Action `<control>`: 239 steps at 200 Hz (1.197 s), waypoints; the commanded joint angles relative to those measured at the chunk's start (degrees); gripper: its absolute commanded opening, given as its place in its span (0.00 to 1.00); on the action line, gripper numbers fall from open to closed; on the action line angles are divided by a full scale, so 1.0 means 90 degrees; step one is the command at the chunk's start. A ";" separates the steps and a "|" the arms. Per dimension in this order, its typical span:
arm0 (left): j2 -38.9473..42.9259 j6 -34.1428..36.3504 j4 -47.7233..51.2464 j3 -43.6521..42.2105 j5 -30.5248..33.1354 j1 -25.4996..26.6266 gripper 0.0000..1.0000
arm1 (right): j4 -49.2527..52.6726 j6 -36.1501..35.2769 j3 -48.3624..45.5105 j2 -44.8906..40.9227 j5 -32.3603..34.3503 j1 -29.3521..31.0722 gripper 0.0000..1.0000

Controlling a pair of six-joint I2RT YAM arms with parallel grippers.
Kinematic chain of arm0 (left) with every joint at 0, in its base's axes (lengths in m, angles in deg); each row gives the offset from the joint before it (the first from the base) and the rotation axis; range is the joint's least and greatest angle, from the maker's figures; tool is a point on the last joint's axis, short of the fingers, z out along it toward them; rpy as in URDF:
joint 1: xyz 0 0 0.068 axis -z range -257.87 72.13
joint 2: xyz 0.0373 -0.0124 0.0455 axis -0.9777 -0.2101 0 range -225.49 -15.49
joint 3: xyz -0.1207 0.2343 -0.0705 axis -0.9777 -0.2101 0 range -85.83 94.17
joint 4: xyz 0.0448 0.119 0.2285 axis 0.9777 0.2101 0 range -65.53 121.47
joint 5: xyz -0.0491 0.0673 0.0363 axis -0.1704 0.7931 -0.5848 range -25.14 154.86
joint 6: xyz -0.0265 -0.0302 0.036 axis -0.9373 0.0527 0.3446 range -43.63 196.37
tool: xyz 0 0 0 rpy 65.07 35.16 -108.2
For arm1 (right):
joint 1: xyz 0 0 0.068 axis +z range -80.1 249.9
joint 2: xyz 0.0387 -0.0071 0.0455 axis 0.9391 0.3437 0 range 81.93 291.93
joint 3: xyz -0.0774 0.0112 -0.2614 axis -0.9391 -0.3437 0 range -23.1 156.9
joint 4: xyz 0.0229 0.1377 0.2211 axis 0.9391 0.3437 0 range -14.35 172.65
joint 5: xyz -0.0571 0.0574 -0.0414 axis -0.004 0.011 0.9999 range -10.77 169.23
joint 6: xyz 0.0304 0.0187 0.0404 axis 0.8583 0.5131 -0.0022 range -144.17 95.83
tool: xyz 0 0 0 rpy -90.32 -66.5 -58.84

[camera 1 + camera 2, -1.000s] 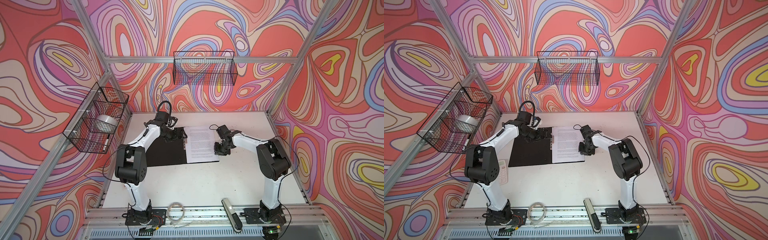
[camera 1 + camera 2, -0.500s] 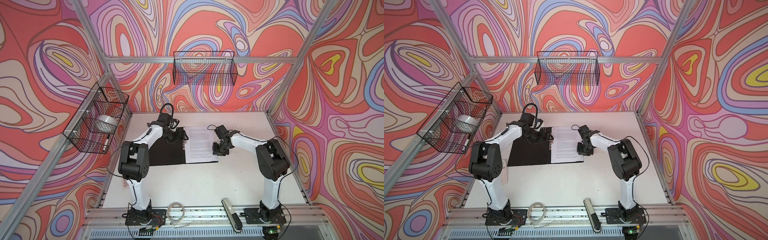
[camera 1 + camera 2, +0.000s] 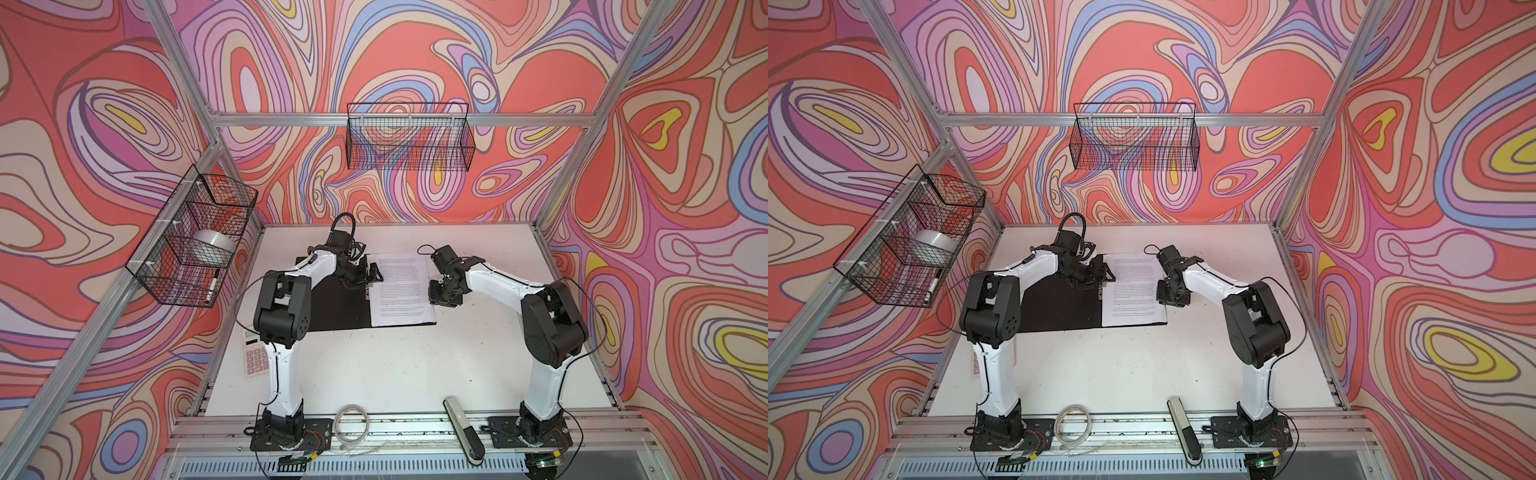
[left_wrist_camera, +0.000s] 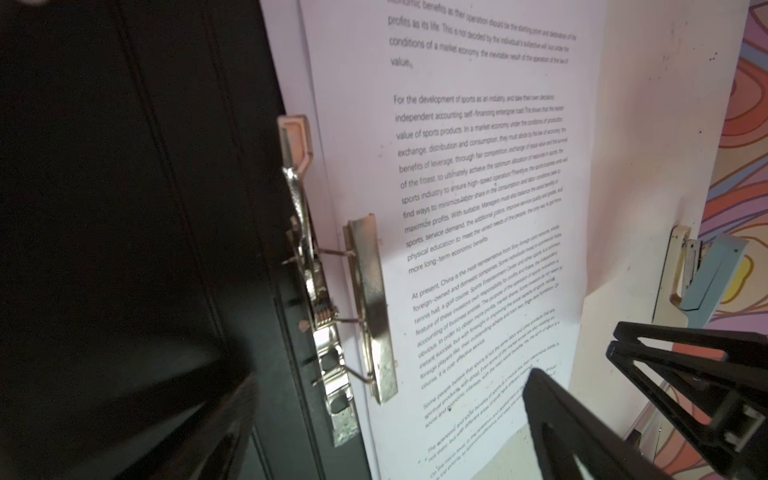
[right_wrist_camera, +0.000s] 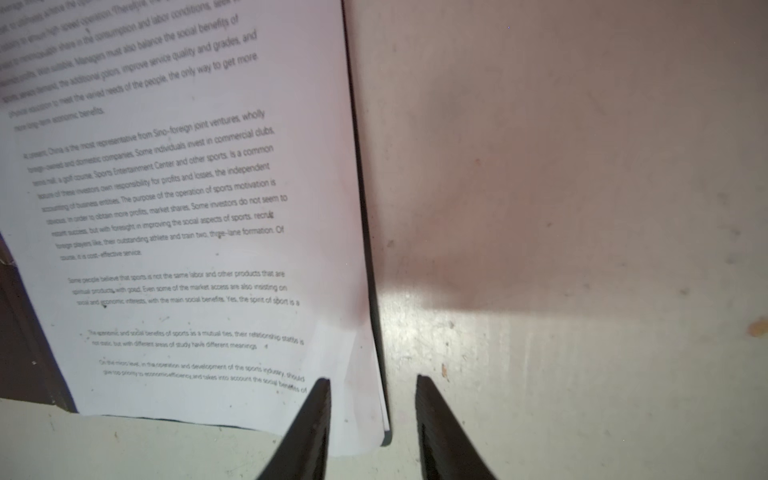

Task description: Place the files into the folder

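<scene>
Sitting over files [image 4: 478,166] margin: metal clip [image 4: 370,307]; calculator [image 3: 255,357] near folder [image 3: 332,307]

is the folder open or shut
Open: the folder lies spread flat, black inside facing up, with the metal clip showing at its spine and the files lying on one half.

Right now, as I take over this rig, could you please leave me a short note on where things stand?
Left tool: open, empty, beside the metal clip.
Right tool: open, empty, astride the outer edge of the sheets.
Folder: open flat on the table, black inside up.
Done: the sheets lie stacked on the half nearer the right arm, with the clip's bar over their margin.
Left: I cannot tell whether the clip is pressed down. Check it, then probably close the cover.
</scene>
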 commanded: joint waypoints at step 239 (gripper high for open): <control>0.0367 0.0063 0.0218 -0.0237 -0.0256 0.0444 1.00 | -0.0588 0.0345 -0.1078 -0.0493 -0.0675 -0.0555 0.20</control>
